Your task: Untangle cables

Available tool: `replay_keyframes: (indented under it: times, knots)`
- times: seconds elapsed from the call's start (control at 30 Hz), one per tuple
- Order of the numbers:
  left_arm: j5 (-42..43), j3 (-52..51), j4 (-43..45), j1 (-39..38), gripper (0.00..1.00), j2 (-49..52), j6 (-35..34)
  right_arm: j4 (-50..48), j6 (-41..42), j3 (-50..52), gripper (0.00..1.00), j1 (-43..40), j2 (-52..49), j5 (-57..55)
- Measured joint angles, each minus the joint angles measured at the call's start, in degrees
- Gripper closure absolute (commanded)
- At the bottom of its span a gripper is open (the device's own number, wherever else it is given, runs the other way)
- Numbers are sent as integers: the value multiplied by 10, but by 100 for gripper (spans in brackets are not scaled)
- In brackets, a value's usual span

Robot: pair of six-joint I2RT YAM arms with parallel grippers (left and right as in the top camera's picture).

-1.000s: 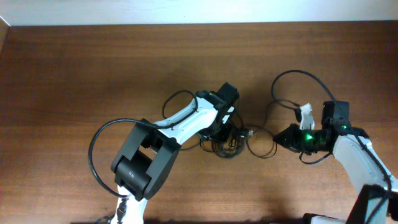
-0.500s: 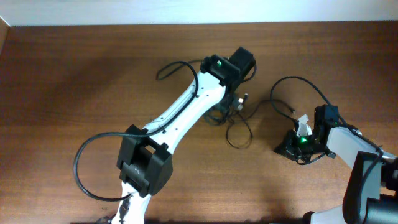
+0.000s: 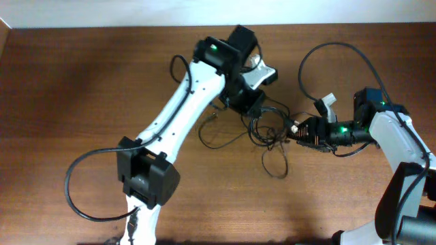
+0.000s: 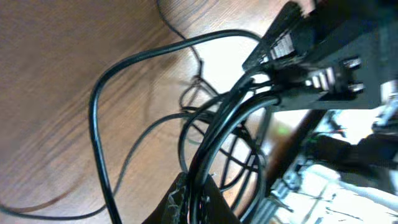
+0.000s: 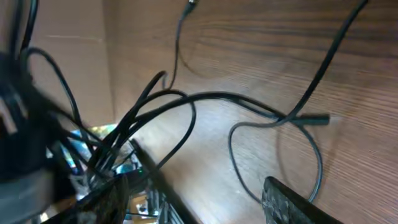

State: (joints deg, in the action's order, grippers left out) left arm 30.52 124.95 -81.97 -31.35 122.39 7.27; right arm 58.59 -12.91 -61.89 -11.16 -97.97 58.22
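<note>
Tabletop (image 3: pixel 82 82); cables (image 3: pixel 264 131) (tangled) beside right tool (image 3: pixel 294 129)

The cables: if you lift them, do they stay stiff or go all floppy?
Probably floppy: the cables hang in loose curls and loops from the left gripper. Likely light too, since they look very thin. They may snag rather than slide free, because several strands cross in one tangle.

Bench (image 3: pixel 82 82) is brown wood, its grain clear to see, smooth with a soft sheen under the light. Cables (image 4: pixel 211 140) are thin and black, rubbery-looking, slightly glossy. Left arm (image 3: pixel 180 119) has a white glossy plastic shell with matt black joints.
</note>
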Motion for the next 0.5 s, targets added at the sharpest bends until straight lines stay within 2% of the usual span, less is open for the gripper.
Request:
replay_keyframes:
  times: [0.17, 0.27, 0.33, 0.43, 0.47, 0.5]
  knots:
    - [44, 0, -1, 20, 95, 0, -24, 23, -72, 0, 34, 17, 0, 81]
    - [78, 0, 0, 19, 97, 0, -37, -2, -90, 0, 48, 47, 0, 99]
    - [121, 0, 1, 19, 98, 0, -37, -37, -82, 0, 61, 57, 0, 103]
    - [194, 0, 1, 19, 99, 0, -25, -113, -27, 1, 91, 60, 0, 104]
    - [210, 0, 3, 19, 100, 0, -21, -132, -1, -1, 96, 60, 0, 100]
    - [215, 0, 3, 19, 100, 0, -18, -146, 44, -2, 96, 60, 0, 75]
